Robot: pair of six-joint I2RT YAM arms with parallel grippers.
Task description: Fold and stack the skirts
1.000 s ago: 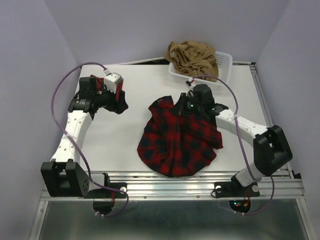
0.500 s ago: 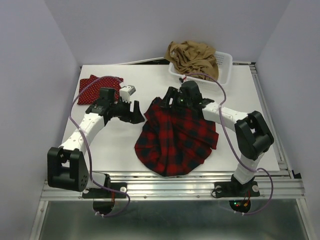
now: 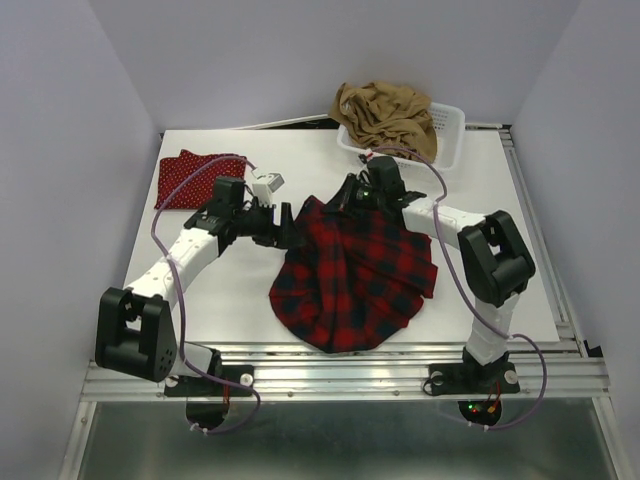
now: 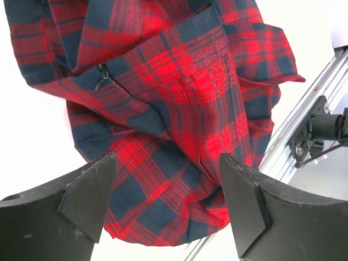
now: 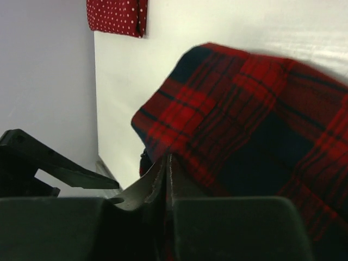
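Note:
The red-and-black plaid skirt (image 3: 355,270) lies crumpled in the middle of the table. My right gripper (image 3: 350,195) is at its far edge, and in the right wrist view the gripper (image 5: 166,160) is shut, with the plaid cloth (image 5: 244,109) pinched at its tips. My left gripper (image 3: 285,228) hovers open at the skirt's far left corner, the plaid cloth (image 4: 179,98) filling the gap between its fingers (image 4: 92,190). The folded red dotted skirt (image 3: 195,178) lies at the back left. The tan skirt (image 3: 385,115) is heaped in the basket.
A white mesh basket (image 3: 452,135) stands at the back right of the table. Purple walls close in both sides and the back. A metal rail (image 3: 350,375) runs along the near edge, with both arm bases on it.
My left arm swung right from the dotted skirt to the plaid skirt's left edge. My right gripper stayed shut at the skirt's far edge; the cloth shifted slightly left.

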